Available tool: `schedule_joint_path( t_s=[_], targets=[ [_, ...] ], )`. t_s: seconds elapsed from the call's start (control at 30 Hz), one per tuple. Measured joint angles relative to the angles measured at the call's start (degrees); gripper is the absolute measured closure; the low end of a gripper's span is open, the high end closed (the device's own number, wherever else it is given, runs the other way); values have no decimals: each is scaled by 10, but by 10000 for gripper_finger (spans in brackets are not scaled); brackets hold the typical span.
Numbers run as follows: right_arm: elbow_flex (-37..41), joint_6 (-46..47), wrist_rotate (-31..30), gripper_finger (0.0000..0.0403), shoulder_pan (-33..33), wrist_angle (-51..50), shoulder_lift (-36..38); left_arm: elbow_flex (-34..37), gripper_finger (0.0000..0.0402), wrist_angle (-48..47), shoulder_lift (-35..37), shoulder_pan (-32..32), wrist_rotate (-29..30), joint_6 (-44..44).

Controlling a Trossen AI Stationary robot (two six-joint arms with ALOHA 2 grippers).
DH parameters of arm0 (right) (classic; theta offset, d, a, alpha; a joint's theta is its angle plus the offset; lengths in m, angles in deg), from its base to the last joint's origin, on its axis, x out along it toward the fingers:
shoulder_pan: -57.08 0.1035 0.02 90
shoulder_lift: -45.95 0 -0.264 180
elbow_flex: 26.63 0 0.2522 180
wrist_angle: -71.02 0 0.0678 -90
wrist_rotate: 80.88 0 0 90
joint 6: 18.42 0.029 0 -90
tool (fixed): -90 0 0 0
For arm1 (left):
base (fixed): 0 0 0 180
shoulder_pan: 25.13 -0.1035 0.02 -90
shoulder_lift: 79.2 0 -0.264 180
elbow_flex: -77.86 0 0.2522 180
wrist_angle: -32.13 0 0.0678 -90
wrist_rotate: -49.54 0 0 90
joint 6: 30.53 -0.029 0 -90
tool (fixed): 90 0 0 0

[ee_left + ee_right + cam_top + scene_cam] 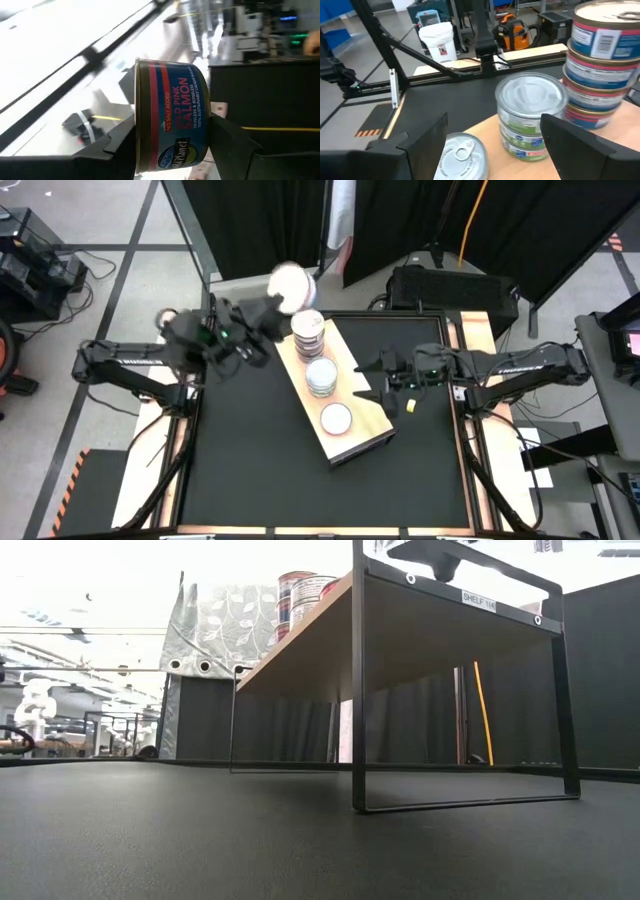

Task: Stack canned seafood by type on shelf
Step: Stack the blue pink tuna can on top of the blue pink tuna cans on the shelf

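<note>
The shelf (355, 405) is a pale wood board on a black frame, set slantwise on the black table. On it stand a tall stack of tins (308, 332), a shorter stack (321, 376) and a single tin (335, 418). My left gripper (265, 310) is raised beyond the shelf's far left end, shut on a pink salmon tin (172, 120). My right gripper (495, 150) is open at the shelf's right edge, fingers level toward the short stack (532, 117) and the single tin (460, 157), touching nothing. My left gripper pinches the salmon tin between its two fingers, one on the lid face (136, 135) and one on the opposite flat face (209, 135). The tin is lifted clear of shelf and table, one pale flat face (290, 283) turned up in the high view.
The shelf's black frame legs (358, 690) stand on the tabletop, with open room under the board. Bare black table (260, 470) lies at the near and left sides. A white bucket (437, 40) and stands are beyond the table.
</note>
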Motion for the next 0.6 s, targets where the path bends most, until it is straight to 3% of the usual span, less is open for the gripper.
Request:
schedule_joint_path(
  t_s=[0.23,0.33,0.6],
  targets=[
    [0,-3,0,93,19,26,0,-163,198,-139,-6,-42,-45,55],
    [0,-3,0,93,24,18,0,-224,198,-250,-8,-56,-45,99],
    [0,-5,47,93,26,10,18,-265,198,-532,-9,-69,-27,254]
  ],
)
